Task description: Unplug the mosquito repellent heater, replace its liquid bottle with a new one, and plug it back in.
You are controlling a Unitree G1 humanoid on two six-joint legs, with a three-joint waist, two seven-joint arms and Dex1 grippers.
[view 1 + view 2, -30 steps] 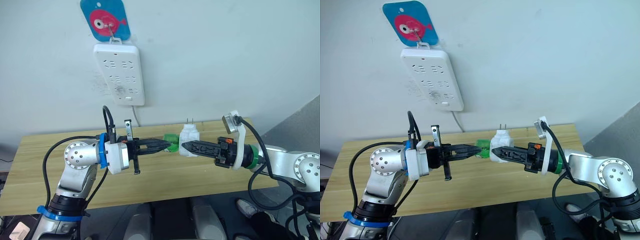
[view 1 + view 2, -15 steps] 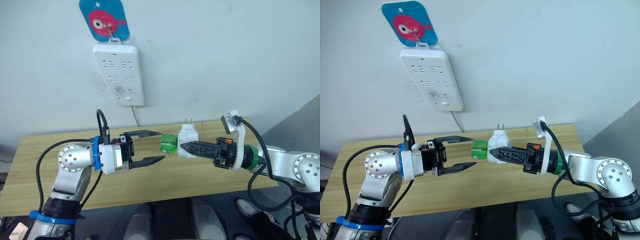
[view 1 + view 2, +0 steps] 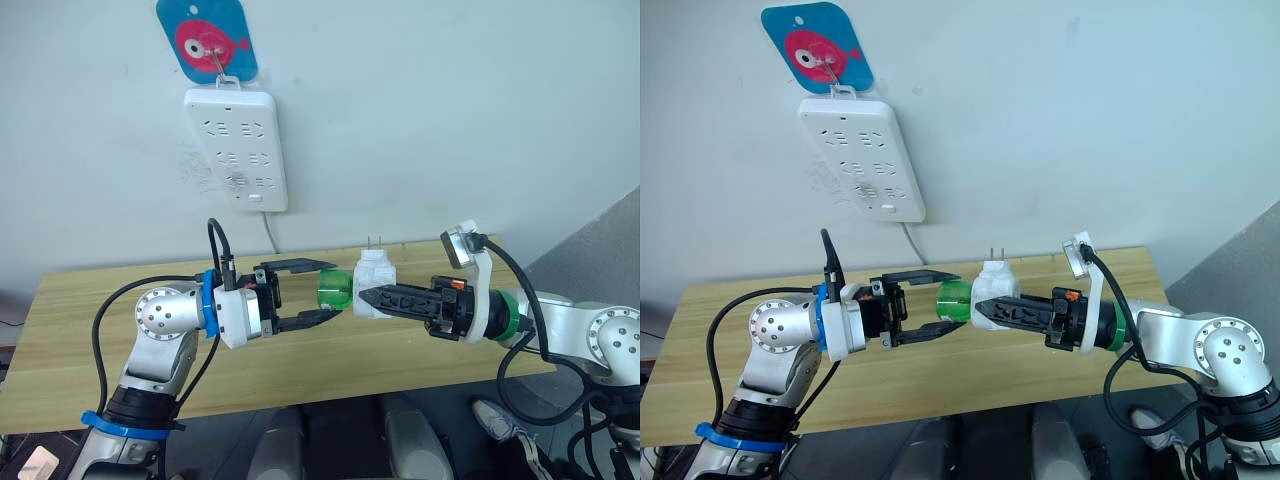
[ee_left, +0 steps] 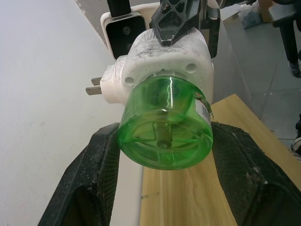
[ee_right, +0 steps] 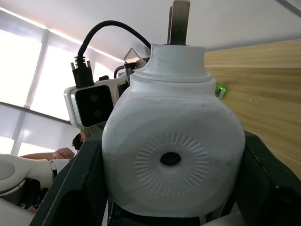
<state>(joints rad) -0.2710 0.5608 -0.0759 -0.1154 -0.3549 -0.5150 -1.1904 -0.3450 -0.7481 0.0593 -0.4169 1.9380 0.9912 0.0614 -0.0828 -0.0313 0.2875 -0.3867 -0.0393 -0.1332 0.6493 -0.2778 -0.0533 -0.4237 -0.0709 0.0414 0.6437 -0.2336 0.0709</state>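
My right gripper (image 3: 362,294) is shut on the white mosquito repellent heater (image 3: 377,281), holding it above the table with its plug prongs pointing at the wall. The heater's vented face (image 5: 170,159) shows close up in the right wrist view. A green liquid bottle (image 3: 334,290) sticks out sideways from the heater toward my left arm. My left gripper (image 3: 335,290) has one finger on the wall side and one on the near side of the bottle, and in the left wrist view both fingers (image 4: 101,160) lie against the sides of the bottle (image 4: 164,123).
A long white power strip (image 3: 238,148) hangs on the wall from a blue fish hook (image 3: 208,40), its cord running down behind the wooden table (image 3: 70,330). The table's right end lies beneath my right forearm.
My left gripper, shut a second ago, opened, then moved forward and now sits part open around the green bottle. The right gripper has kept still with the heater.
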